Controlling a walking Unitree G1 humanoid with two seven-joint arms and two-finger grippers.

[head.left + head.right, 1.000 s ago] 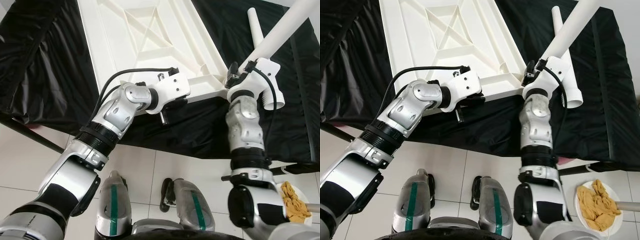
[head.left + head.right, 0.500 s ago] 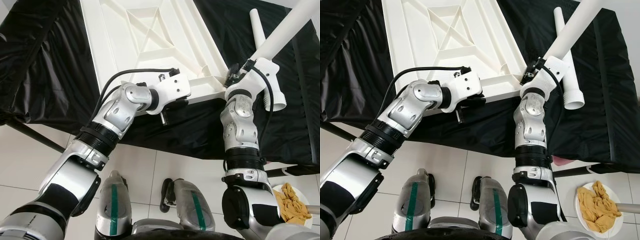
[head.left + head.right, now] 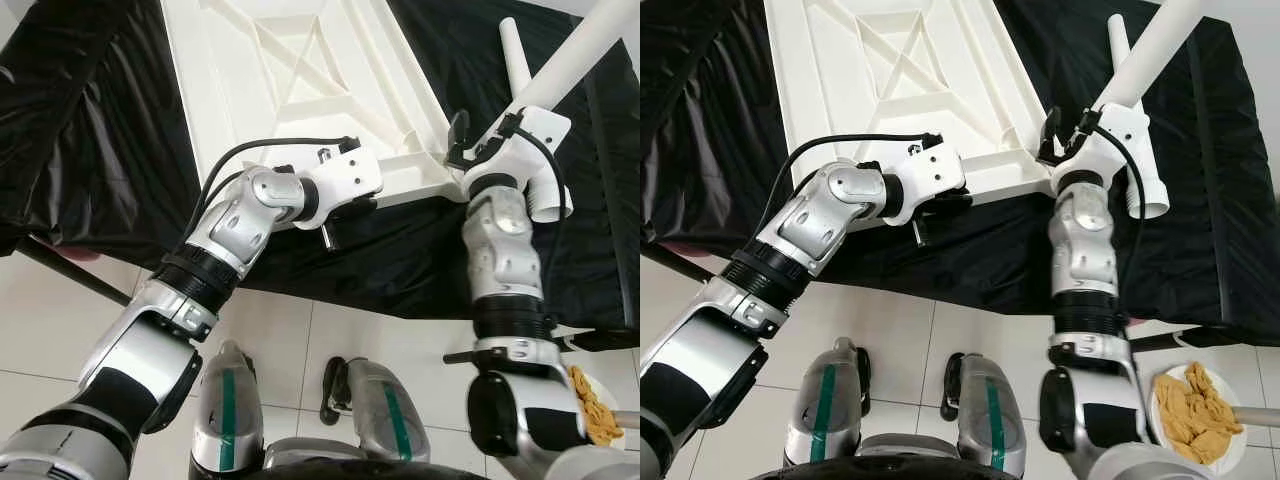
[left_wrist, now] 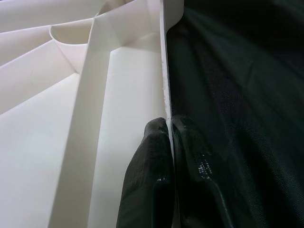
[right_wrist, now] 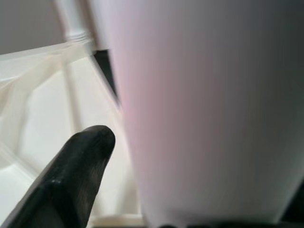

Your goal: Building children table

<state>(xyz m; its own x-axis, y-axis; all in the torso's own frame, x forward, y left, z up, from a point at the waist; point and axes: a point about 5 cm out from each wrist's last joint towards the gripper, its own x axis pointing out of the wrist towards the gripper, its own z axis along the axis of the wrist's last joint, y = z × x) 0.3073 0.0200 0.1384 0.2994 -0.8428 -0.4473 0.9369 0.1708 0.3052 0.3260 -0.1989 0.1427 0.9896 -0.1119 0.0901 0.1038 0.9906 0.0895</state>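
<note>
On the black-draped worktop [image 3: 90, 130], the inverted white tabletop [image 3: 300, 90] lies ribs up. Left end effector [image 4: 168, 142] is clamped on its near rim. Right end effector [image 3: 1065, 135] is open at a white table leg [image 3: 1145, 55], angled upward near the tabletop's corner.

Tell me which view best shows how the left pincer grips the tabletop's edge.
The left wrist view: its fingers pinch the thin rim of the white tabletop, one on either side, over the black cloth. In the eye views the left pincer is mostly hidden under its white wrist housing at the tabletop's near edge.
</note>
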